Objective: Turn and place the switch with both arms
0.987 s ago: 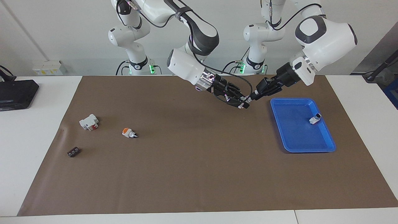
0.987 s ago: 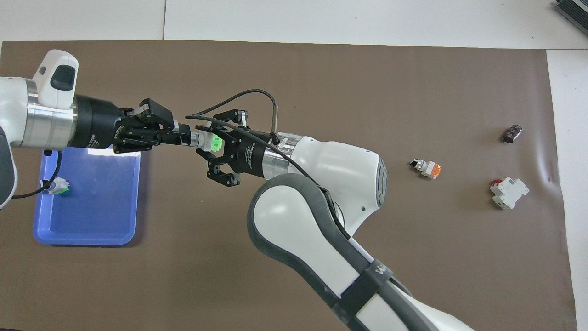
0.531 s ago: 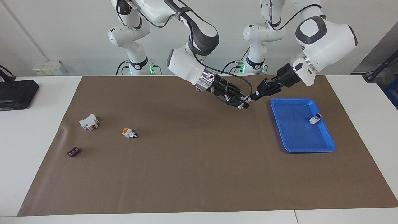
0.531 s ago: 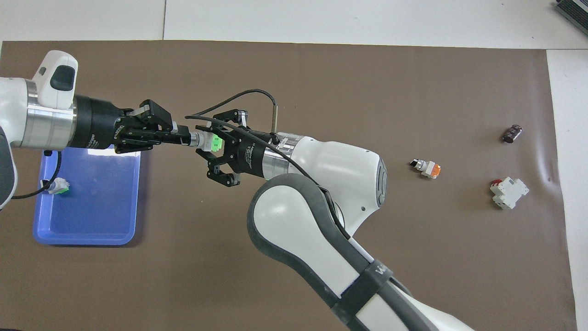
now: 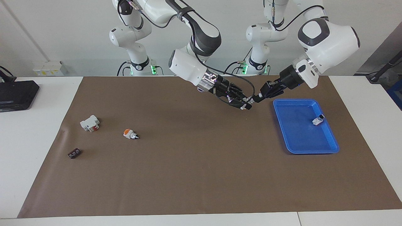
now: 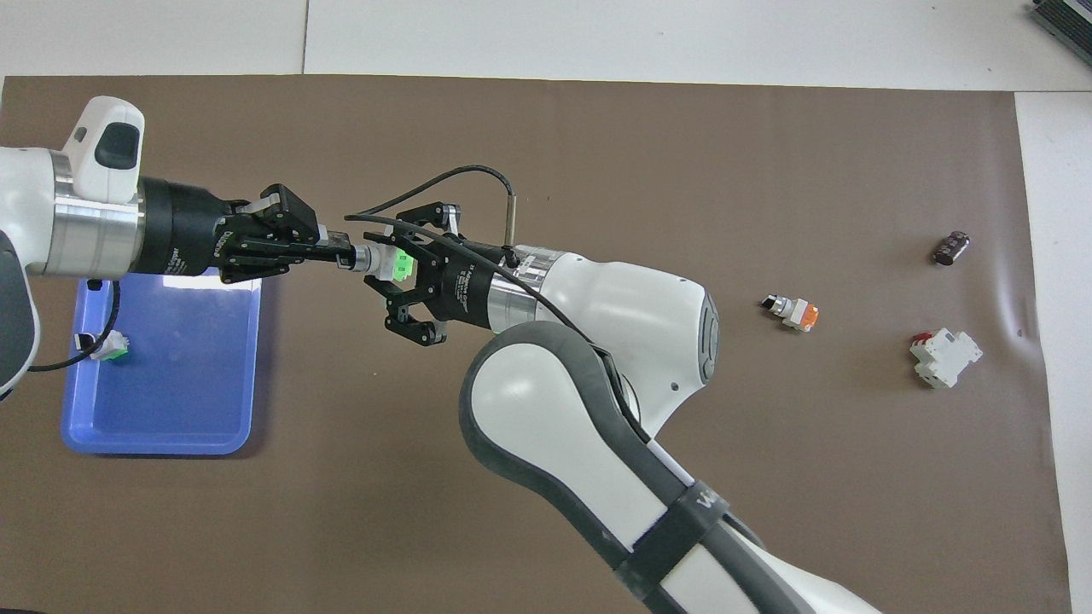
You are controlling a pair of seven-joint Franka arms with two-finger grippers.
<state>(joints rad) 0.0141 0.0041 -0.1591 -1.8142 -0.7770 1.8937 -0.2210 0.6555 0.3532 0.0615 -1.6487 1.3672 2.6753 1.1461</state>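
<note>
Green-ended switch point(image 6: 394, 263) clamped by both left gripper point(image 6: 348, 256) and right gripper point(image 6: 401, 271), over bare mat point(image 6: 597, 153) beside tray point(image 6: 247, 375).

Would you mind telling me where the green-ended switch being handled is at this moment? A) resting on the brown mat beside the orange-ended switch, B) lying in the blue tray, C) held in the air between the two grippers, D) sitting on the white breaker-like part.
C: the switch is off the mat, with the right gripper shut on its green end and the left gripper shut on its other end, beside the blue tray.
</note>
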